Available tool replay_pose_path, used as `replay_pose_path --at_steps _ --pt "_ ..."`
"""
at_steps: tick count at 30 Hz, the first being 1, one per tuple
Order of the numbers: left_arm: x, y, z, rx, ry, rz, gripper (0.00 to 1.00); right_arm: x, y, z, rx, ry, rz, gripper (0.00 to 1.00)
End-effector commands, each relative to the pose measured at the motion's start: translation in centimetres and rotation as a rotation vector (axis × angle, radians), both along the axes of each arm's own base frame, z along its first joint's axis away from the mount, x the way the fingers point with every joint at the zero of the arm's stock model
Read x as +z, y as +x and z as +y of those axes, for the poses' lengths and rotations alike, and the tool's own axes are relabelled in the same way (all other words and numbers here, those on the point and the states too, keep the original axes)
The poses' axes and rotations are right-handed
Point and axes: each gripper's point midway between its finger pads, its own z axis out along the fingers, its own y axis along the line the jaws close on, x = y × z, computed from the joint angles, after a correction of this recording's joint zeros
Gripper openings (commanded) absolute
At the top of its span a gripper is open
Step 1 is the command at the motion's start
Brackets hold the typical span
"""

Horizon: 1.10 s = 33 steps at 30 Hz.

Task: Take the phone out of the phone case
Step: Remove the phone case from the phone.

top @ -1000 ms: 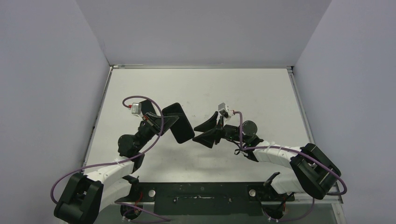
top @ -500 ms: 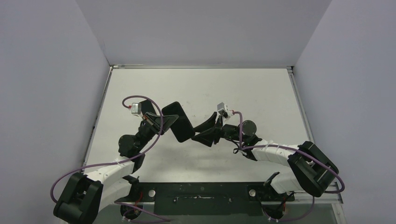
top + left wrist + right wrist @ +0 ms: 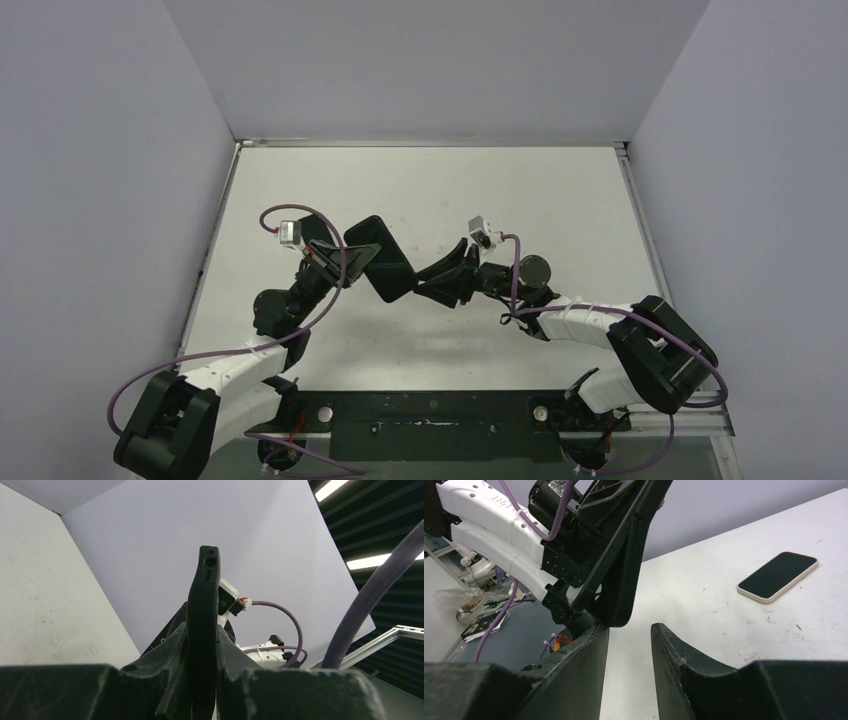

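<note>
The left gripper (image 3: 202,642) is clamped on the phone case (image 3: 380,258) and holds it lifted off the table (image 3: 570,190). In the left wrist view the case stands edge-on between the two fingers (image 3: 175,645). The right gripper (image 3: 630,628) has its jaws apart, and the lower corner of the case sits at the mouth of the gap, against one finger. The phone (image 3: 778,576) lies flat on the table, screen up, well apart from the case.
</note>
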Motion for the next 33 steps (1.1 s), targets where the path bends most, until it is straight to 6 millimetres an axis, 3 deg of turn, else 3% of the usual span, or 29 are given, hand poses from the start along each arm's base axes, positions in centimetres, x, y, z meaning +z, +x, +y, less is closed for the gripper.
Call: replay_pose_path --at_steps 1,16,33 --pt "4.9 -4.4 -0.1 -0.137 -0.108 -0.177 0.00 1.0 2.3 -0.7 -0.098 0.050 -0.019 0.36" --pt "2.7 -4.8 -3.5 -0.144 0.153 -0.323 0.00 3.4 1.8 0.3 -0.086 0.077 0.024 0.39" --pt "-2.1 -3.6 -4.3 -0.156 0.238 -0.213 0.00 7.3 1.1 -0.1 -0.032 0.181 0.029 0.43"
